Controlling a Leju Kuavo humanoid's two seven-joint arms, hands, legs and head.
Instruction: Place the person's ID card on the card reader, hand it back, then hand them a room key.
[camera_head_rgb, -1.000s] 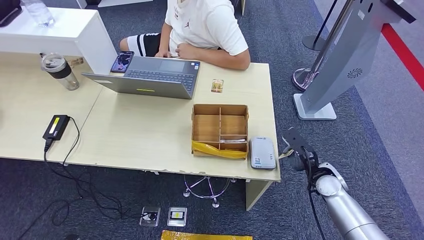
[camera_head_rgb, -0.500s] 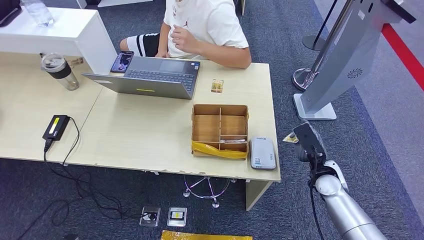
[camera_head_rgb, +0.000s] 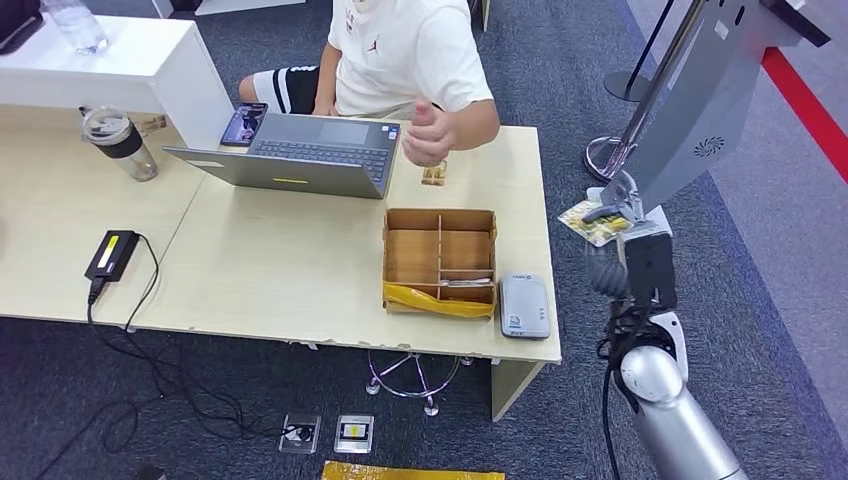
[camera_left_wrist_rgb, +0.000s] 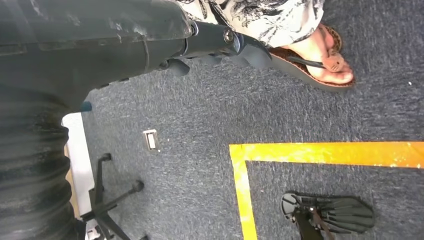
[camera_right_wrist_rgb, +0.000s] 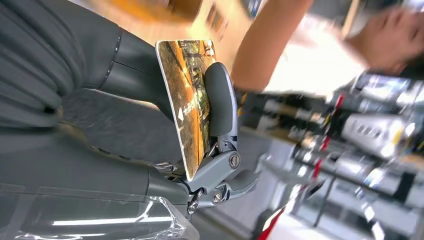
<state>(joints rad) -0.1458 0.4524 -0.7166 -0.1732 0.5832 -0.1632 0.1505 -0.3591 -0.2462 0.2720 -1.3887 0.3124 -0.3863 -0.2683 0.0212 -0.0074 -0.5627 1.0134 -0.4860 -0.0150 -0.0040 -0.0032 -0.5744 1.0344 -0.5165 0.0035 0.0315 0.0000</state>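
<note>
The right hand (camera_head_rgb: 622, 215) is raised off the table's edge at about 3 o'clock, pinching a yellow card (camera_head_rgb: 592, 222) flat between thumb and fingers, face out so the person can take it. The reader (camera_head_rgb: 525, 306) lies at 5 o'clock beside the tray (camera_head_rgb: 440, 215). The person's hand (camera_head_rgb: 428, 135) reaches out at 12 o'clock. The left hand (camera_left_wrist_rgb: 215, 42) hangs over the floor; it is open and empty.

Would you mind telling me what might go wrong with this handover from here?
The right hand pinches the card between thumb and fingers, off the table edge; if it slips, it likely lands on the carpet. The person's hand is raised over the far table edge, well apart from the card, so the handover may miss.
</note>
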